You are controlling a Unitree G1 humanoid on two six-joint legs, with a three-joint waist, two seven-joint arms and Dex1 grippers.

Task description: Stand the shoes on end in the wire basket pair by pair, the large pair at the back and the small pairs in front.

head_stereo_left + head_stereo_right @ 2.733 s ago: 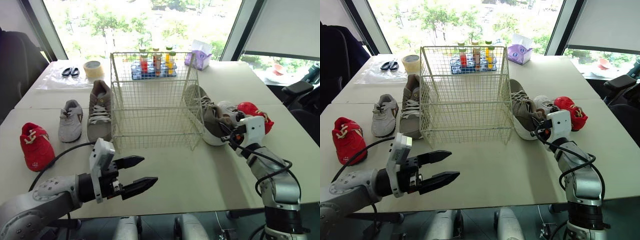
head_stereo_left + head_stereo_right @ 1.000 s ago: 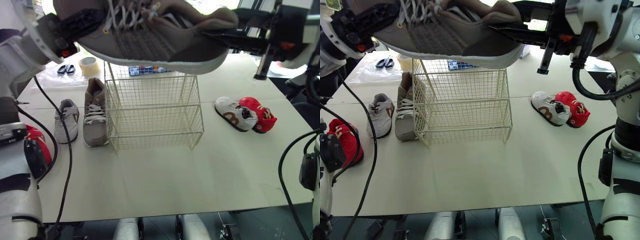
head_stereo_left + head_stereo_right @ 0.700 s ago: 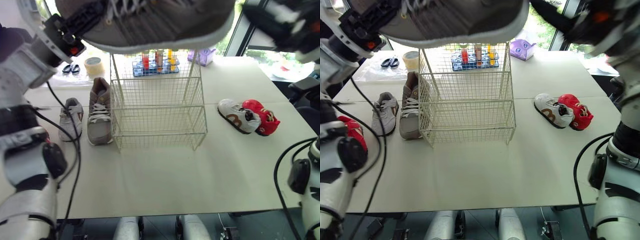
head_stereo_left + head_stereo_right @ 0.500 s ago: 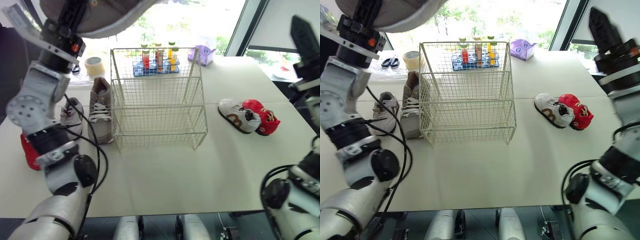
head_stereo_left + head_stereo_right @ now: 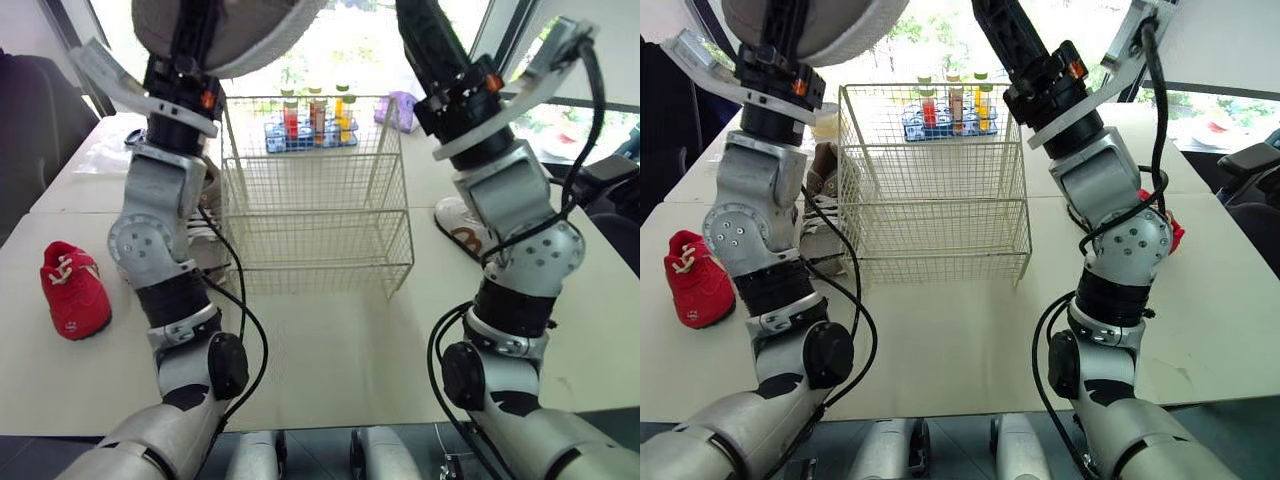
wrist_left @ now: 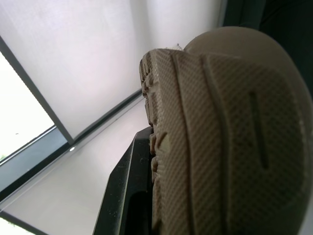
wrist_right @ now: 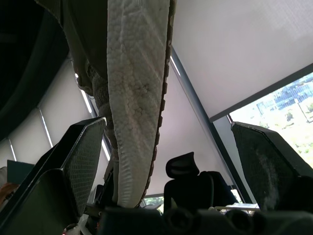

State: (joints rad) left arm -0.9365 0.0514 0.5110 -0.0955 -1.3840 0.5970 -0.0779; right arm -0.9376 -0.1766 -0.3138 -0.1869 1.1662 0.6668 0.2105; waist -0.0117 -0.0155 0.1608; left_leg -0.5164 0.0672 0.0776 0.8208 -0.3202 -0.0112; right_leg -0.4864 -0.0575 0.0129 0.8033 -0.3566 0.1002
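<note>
White table [image 5: 330,350] had the wire basket [image 5: 315,200] in the middle, with 1 small red shoe [image 5: 72,290] lying off to its left. Left gripper [image 5: 195,30] was clamped on the large grey shoe [image 5: 245,28], held way up above the basket's left side, and the right gripper [image 7: 168,127] had its 2 fingers spread wide.

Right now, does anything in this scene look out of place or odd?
The left gripper holds the large grey shoe high over the table, well above the wire basket, which has no shoes in it. One small red shoe lies alone near the table's left side.
</note>
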